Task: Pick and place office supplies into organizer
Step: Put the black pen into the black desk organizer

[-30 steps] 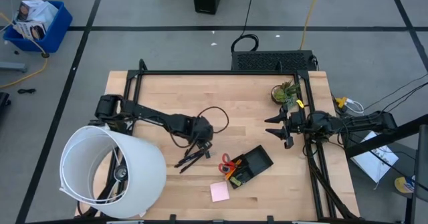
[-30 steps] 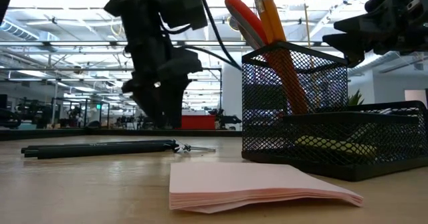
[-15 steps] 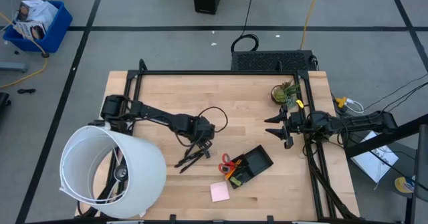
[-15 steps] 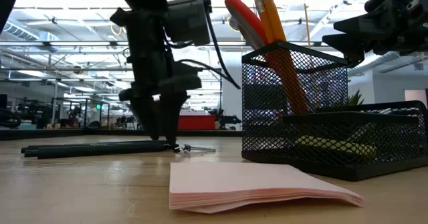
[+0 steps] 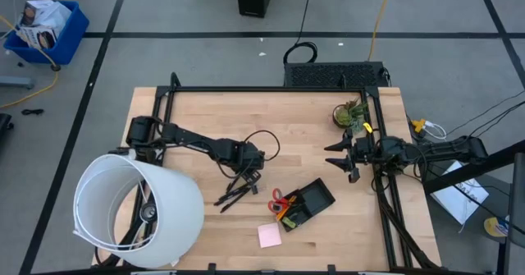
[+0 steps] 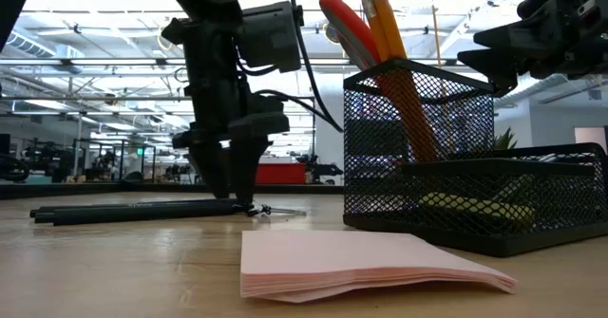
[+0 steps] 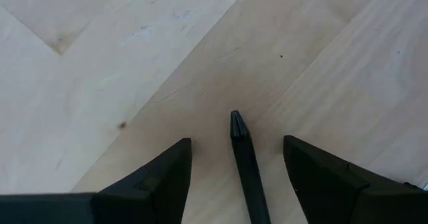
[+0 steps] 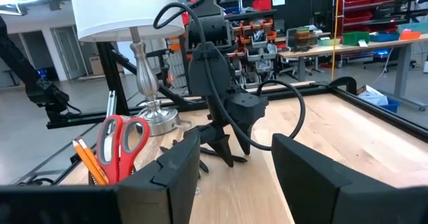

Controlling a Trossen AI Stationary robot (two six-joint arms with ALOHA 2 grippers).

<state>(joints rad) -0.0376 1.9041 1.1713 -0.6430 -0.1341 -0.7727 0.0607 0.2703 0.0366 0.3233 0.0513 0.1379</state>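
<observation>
Several black pens (image 5: pixel 234 193) lie flat on the wooden table, in the low view a long dark bundle (image 6: pixel 142 209). My left gripper (image 5: pixel 246 175) points down over their far end, open. In the left wrist view its fingers stand on either side of one pen's tip (image 7: pixel 237 127) without touching it. The black mesh organizer (image 5: pixel 312 199) holds red-handled scissors (image 5: pixel 279 199) and orange pencils (image 6: pixel 385 19) upright in its cup. A pink sticky-note pad (image 5: pixel 269 236) lies flat near the front edge. My right gripper (image 5: pixel 338 156) waits open at the table's right.
A large white lampshade (image 5: pixel 135 209) covers the near left corner. A small potted plant (image 5: pixel 349 111) stands at the far right. A small clip (image 6: pixel 271 209) lies by the pens' end. A black frame (image 5: pixel 262 90) runs along the far edge.
My left gripper has sunk toward the pens' far end, and its fingertips now stand just above the table around one pen's tip. The pens, the pad and the organizer have stayed where they were.
</observation>
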